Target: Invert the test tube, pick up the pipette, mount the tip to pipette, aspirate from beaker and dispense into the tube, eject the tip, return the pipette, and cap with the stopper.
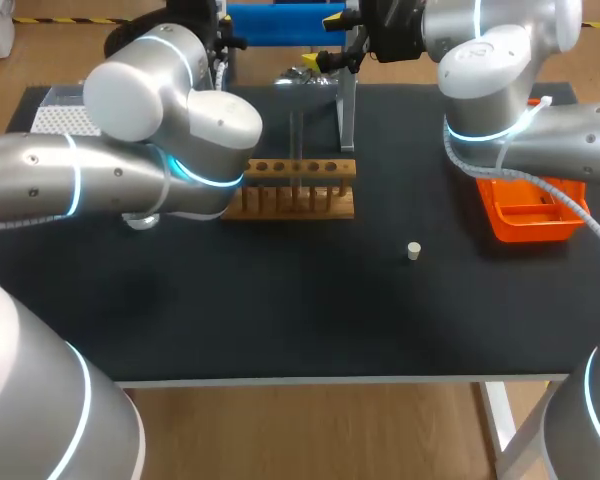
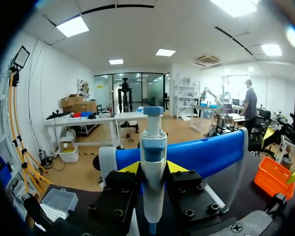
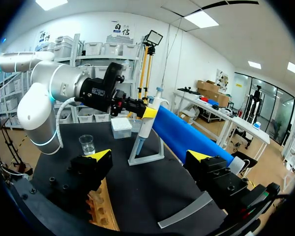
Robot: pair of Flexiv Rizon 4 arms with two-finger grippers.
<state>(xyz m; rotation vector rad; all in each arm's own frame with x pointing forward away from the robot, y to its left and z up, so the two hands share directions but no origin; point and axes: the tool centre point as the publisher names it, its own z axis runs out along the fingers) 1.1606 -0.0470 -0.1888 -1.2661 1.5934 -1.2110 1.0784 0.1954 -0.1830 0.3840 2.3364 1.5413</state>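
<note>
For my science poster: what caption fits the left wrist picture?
The left tool grips the blue-and-white pipette from both sides.

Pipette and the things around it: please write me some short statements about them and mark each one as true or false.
1. The left gripper is shut on the pipette. True.
2. The stopper sits in the orange tray. False: it lies on the table, apart from the tray.
3. The right gripper is open and holds nothing. True.
4. The pipette lies flat on the table. False: it stands upright in its stand.
</note>
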